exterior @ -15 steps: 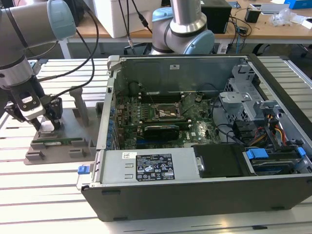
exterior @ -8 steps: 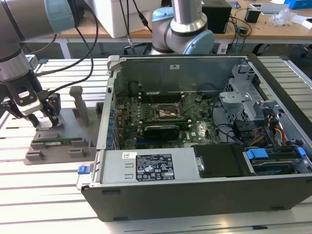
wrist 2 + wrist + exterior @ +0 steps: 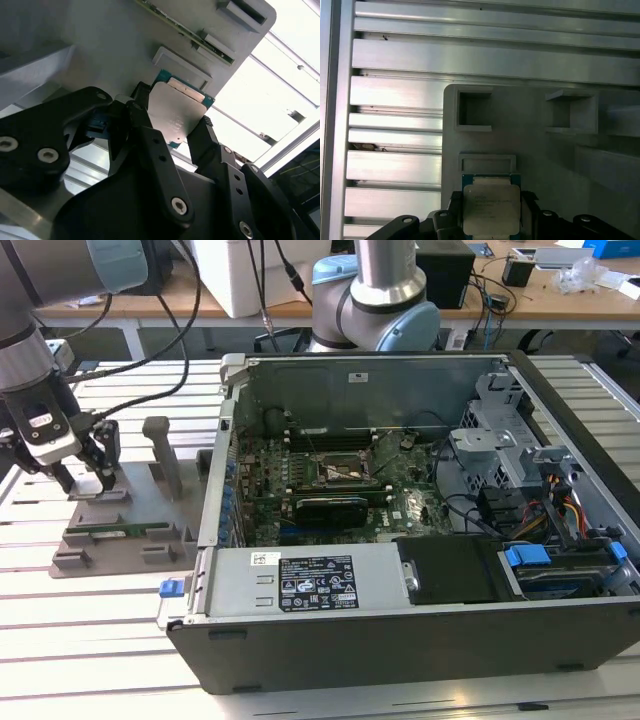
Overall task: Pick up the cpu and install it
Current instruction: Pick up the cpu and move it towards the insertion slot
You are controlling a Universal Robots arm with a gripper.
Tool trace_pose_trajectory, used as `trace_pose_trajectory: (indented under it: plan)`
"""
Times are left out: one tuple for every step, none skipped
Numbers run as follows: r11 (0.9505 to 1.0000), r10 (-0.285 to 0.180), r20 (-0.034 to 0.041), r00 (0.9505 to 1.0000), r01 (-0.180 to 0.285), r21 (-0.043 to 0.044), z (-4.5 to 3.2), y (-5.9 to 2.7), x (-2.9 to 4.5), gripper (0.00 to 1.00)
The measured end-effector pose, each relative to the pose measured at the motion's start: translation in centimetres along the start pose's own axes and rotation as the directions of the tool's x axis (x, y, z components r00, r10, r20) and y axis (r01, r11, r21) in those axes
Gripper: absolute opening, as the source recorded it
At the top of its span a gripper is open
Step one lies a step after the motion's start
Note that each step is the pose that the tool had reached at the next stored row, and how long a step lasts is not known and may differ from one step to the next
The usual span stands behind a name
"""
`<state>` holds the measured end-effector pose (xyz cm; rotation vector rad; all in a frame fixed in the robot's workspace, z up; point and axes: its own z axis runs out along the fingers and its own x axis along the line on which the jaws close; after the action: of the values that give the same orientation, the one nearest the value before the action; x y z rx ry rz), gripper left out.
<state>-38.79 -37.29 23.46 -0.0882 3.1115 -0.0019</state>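
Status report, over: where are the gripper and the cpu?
Gripper shut on cpu. It sits at grey tray, outside computer case. No obstruction seen.

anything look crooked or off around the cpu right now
Nothing stands out. In both wrist views the cpu sits square in the gripper, which is closed on its edges at the grey tray, with no tilt or damage visible. The memory stick lies straight in the tray.

In the exterior view, the gripper [image 3: 86,480], closed round the cpu [image 3: 491,210], sits left of the case [image 3: 400,630] with open air above. An upright post [image 3: 165,460] and the case's side wall [image 3: 228,440] stand between. Inside the case, the socket [image 3: 345,472] is clear from above. The drive cage [image 3: 490,430] and cables [image 3: 560,510] crowd the case's right end.
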Motion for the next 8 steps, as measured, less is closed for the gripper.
trace_pose_trajectory:
  plan:
    - [1.0000, 0.000, 0.0000, 1.0000, 0.000, 0.0000, -0.13, 0.00, 0.00, 0.55]
    - [1.0000, 0.000, 0.0000, 1.0000, 0.000, -0.0001, -0.28, 0.00, -0.01, 0.55]
    - [1.0000, 0.000, 0.0000, 1.0000, 0.000, 0.0000, -0.43, 0.00, -0.01, 0.55]
    - [1.0000, 0.000, 0.0000, 1.0000, 0.000, 0.0000, -0.56, 0.00, -0.02, 0.55]
    - [1.0000, 0.000, 0.0001, 1.0000, 0.000, 0.0000, -0.77, 0.00, -0.02, 0.55]
    - [1.0000, 0.000, -0.0001, 1.0000, 0.000, 0.0000, -0.97, 0.00, -0.03, 0.55]
    - [1.0000, 0.000, 0.0001, 1.0000, 0.000, -0.0001, -1.24, 0.00, -0.04, 0.55]
    - [1.0000, 0.000, 0.0001, 1.0000, 0.000, -0.0001, -1.38, 0.00, -0.04, 0.55]
